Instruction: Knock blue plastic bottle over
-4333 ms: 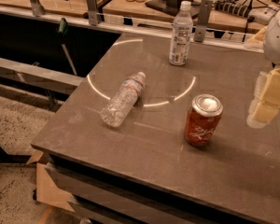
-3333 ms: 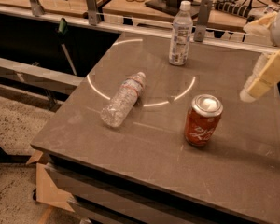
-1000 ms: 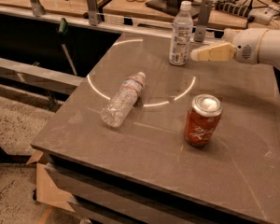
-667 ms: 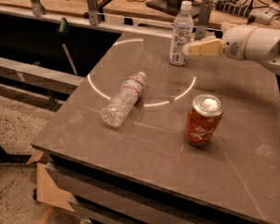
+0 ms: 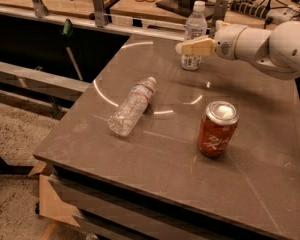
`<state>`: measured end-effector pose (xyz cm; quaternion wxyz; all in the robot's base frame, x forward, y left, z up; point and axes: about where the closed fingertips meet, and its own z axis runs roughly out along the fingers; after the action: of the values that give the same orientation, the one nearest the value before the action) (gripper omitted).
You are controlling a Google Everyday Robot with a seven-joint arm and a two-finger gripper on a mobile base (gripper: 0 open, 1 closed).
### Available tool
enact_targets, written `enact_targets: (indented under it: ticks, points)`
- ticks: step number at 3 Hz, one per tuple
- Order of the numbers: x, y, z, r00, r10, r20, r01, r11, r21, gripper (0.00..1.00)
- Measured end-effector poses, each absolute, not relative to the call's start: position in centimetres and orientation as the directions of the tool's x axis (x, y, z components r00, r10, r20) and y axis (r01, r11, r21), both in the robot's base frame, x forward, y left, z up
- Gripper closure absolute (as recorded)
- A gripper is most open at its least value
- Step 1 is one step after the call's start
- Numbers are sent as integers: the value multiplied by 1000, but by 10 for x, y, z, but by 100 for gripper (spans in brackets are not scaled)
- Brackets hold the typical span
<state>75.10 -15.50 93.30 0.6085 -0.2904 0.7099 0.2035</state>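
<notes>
The fingers (image 5: 197,47), wide open with nothing held, have been carried leftward since the earlier frame. The gripper (image 5: 179,48) is now seen across the middle of the blue plastic bottle (image 5: 195,28), which has stayed upright at upper centre of the desk (image 5: 140,159). A clear bottle (image 5: 132,106) is laid left of centre, and a red can (image 5: 217,129) is stood at lower right.

Pincer (image 5: 181,47) at btl (image 5: 194,29), can (image 5: 217,129) apart
</notes>
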Motion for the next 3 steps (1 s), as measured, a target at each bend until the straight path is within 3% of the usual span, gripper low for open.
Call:
enact_targets:
  ticks: [1,3]
  points:
    - [763,-143,930,-89,-160,-983,-685,726,-56,18]
    - [771,-139,942,-96,-223,-970,-705,704,-92,65]
